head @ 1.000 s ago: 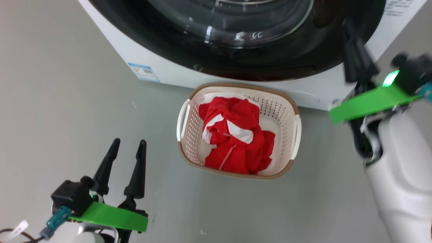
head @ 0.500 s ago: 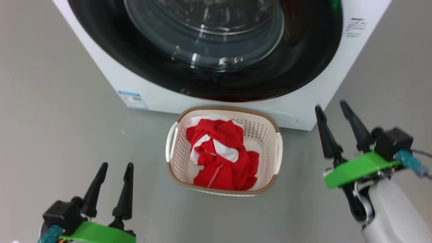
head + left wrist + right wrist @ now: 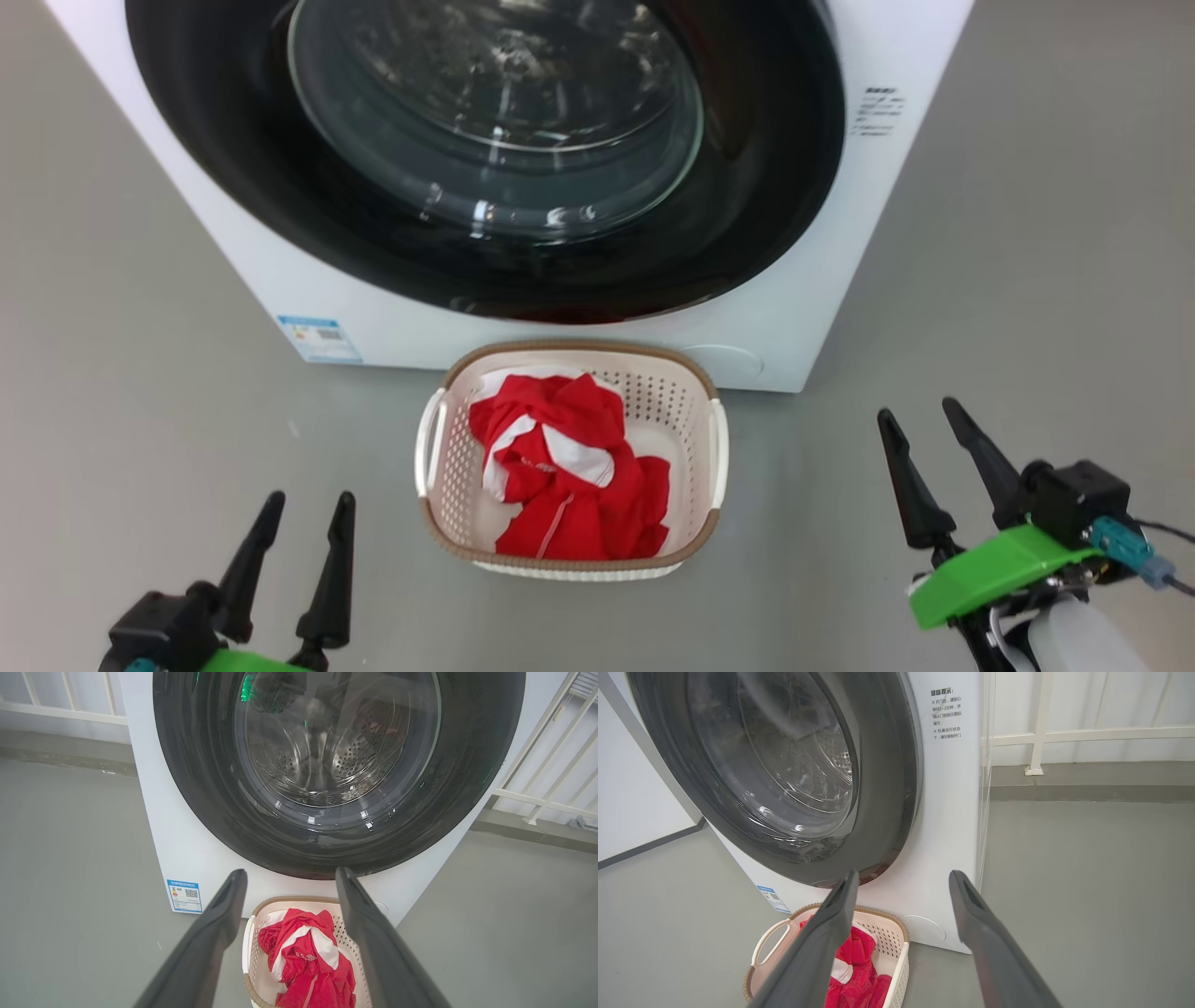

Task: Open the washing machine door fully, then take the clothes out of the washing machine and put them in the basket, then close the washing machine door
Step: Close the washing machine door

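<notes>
Door (image 3: 775, 187) closed flush on washer (image 3: 271, 280). Clothes (image 3: 569, 476) lie in basket (image 3: 437, 530), just in front of the washer at the door's 6 o'clock. Left gripper (image 3: 310, 501), fingers apart, empty, at basket's 8 o'clock; right gripper (image 3: 917, 411), apart, empty, at 3 o'clock.

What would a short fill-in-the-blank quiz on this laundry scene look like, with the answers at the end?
1. The red clothes lie piled inside the cream-white ____.
2. The washing machine door sits flush against the machine's front, so it is ____.
3. The left gripper and the right gripper hold nothing, and their jaws are ____.

Missing words: basket; shut; open.
</notes>
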You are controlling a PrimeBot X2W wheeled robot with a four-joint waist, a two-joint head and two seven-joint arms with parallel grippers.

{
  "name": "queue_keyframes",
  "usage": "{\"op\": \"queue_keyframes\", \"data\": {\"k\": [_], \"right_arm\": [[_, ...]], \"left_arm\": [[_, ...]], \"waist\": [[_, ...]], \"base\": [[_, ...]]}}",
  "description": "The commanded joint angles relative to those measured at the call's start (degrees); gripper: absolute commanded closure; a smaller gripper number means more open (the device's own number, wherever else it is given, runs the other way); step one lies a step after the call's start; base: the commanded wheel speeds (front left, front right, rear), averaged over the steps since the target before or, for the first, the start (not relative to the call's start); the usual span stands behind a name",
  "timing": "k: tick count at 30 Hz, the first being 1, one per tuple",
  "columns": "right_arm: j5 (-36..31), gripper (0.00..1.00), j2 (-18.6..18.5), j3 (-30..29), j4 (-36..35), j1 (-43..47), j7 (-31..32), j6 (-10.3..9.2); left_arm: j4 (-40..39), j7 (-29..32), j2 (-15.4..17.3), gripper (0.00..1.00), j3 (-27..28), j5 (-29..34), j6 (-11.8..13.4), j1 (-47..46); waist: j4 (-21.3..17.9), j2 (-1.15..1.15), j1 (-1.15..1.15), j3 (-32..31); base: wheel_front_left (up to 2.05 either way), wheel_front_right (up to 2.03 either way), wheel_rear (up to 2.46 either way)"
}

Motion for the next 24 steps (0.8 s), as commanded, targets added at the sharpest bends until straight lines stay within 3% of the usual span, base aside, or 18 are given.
{"op": "queue_keyframes", "data": {"k": [1,24], "right_arm": [[0.24,0.00,-0.49,1.28,-1.59,0.58,-0.21,-0.06],[0.87,0.00,-1.63,-0.59,-3.02,9.88,-0.21,-0.06]], "left_arm": [[-1.41,-0.70,1.53,0.00,2.20,0.33,-0.32,-0.01],[-3.16,-0.70,1.37,0.00,5.71,1.41,-0.32,6.87]], "waist": [[-1.19,0.00,0.00,-1.21],[-7.25,0.00,0.00,-6.97]], "base": [[0.00,0.00,0.00],[0.00,0.00,0.00]]}}
